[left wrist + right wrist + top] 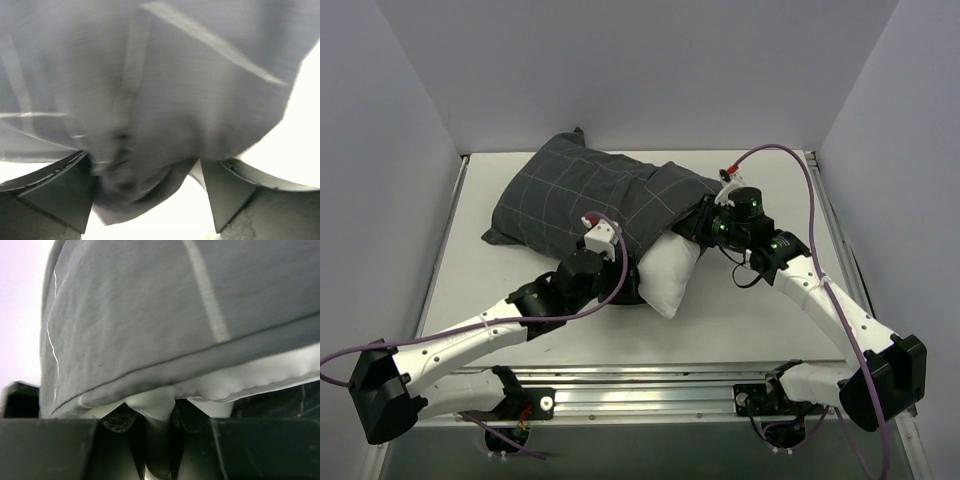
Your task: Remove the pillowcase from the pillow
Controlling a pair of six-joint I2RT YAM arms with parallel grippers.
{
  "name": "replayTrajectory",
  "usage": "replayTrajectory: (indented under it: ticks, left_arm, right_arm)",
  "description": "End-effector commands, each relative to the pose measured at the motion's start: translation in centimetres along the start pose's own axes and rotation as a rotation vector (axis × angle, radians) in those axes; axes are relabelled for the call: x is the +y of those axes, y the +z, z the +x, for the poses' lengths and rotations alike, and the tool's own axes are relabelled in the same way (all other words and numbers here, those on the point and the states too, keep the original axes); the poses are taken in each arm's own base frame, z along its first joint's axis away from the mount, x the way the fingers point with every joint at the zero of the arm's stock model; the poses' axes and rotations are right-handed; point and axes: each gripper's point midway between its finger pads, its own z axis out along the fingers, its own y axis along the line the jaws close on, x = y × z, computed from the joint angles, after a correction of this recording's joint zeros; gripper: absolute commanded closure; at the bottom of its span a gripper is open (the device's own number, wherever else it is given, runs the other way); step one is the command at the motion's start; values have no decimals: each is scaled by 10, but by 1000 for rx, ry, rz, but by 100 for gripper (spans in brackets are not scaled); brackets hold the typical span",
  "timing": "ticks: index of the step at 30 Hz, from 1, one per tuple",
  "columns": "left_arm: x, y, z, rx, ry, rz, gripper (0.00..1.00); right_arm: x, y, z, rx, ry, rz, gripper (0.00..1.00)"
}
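Charcoal checked cloth fills part of my overhead view. The pillowcase [582, 195] lies across the back-left and middle of the table [760, 310]. The pillow [672, 275] sits mostly inside it, with only its white near-right end poking out of the mouth. On my left wrist camera the left gripper [145, 172] stands wide open, and a blurred fold of the dark cover hangs loose between its fingers, gripped by neither. Over on the right, the right gripper [160, 415] is pinched onto a tuck of the pillow's white fabric, just below the cover's hem.
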Motion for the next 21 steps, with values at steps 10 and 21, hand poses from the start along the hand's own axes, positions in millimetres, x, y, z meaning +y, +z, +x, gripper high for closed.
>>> replayTrajectory:
  ticks: [10,21]
  left_arm:
    - [-117,-56,-116,-71,217,485,9]
    - [-148,-32,-118,96,289,588,8]
  right_arm:
    - [26,-6,9,44,-167,-91,100]
    - [19,-8,9,33,-212,-64,100]
